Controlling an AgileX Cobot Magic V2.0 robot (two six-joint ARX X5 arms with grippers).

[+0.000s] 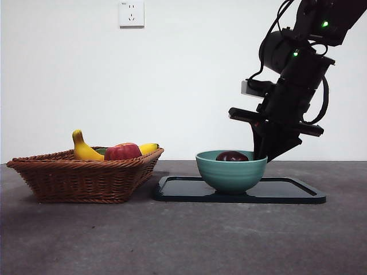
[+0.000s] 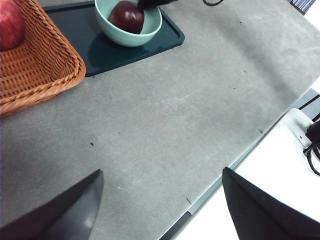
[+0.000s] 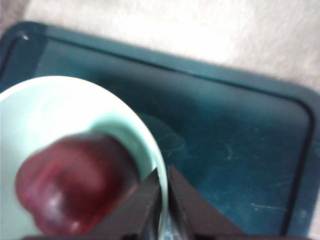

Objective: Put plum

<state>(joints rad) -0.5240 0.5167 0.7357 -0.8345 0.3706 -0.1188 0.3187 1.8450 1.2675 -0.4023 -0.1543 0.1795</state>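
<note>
Inside the bowl sits the round plum, right gripper beside.

The plum was a round fruit of very dark purple-maroon colour, with a glossy skin that showed small light reflections. It lay inside the green bowl, and from the front only its top was visible above the rim. In the left wrist view the plum rested on the bottom of the bowl. In the right wrist view it looked blurred.
</note>
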